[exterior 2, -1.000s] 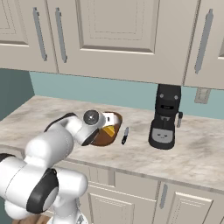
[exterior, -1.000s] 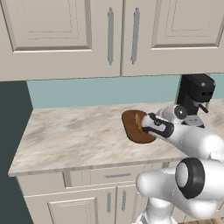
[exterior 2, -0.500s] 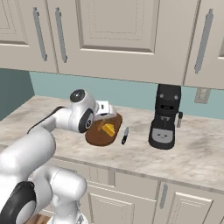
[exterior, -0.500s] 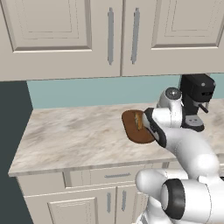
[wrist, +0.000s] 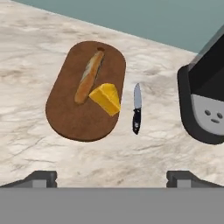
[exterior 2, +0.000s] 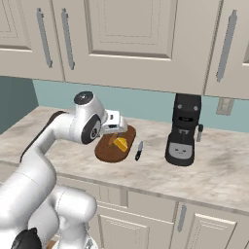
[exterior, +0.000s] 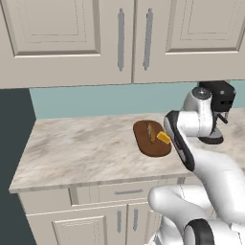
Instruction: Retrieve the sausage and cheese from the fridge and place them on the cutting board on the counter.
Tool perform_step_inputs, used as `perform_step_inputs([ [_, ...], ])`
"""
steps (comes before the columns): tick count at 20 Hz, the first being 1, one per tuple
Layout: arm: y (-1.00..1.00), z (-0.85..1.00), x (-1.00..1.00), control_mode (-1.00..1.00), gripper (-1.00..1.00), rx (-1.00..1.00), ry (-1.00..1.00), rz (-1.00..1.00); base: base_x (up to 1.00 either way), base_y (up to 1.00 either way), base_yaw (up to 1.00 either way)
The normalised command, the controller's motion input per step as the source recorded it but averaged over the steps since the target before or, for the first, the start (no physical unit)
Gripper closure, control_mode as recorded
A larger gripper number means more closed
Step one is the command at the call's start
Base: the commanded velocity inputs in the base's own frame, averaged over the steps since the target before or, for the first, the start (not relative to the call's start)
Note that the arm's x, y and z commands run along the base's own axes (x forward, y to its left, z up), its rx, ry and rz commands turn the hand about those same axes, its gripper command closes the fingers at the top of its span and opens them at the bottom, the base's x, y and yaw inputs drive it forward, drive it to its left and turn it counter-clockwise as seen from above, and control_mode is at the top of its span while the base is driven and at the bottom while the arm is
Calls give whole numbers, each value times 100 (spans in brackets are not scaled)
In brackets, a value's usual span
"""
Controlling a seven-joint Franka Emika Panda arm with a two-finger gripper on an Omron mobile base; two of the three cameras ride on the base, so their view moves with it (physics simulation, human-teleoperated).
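Hand view, one cutting board (wrist: pixel 74 118) bearing one sausage (wrist: pixel 89 77) and one cheese (wrist: pixel 106 99), one knife (wrist: pixel 137 109) beside, end effector (wrist: pixel 112 178) spread wide, empty.

Flat, even rendered light, no clear source, prob from above. Upper cabinets (exterior: pixel 119 40) cast no dim band on the teal backsplash (exterior: pixel 95 100) just under them. Counter (exterior: pixel 81 148) bright, no glare or hotspots. Cutting board (wrist: pixel 85 92) shows barely any shadow; cheese (wrist: pixel 106 98) has a darker side face, knife (wrist: pixel 137 108) w/ none. Arm's white shell has mild shading, no sharp highlights. Base views a bit soft, low-res; hand view sharper, edges not warped. Dark, unlit gap left of the counter.
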Motion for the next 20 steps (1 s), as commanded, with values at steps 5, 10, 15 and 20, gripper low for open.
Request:
perform_step_inputs([
  [5, 0, 10, -78, -100, -100, 19, 0, 0, 0, 0, 0],
  [10, 0, 49, -63, -100, -100, 14, 0, 0, 0, 0, 0],
  [15, 13, 92, -38, -100, -100, 10, 2, 0, 0, 0, 0],
  [20, 22, 80, -27, -100, -100, 1, 7, 0, 0, 0, 0],
])
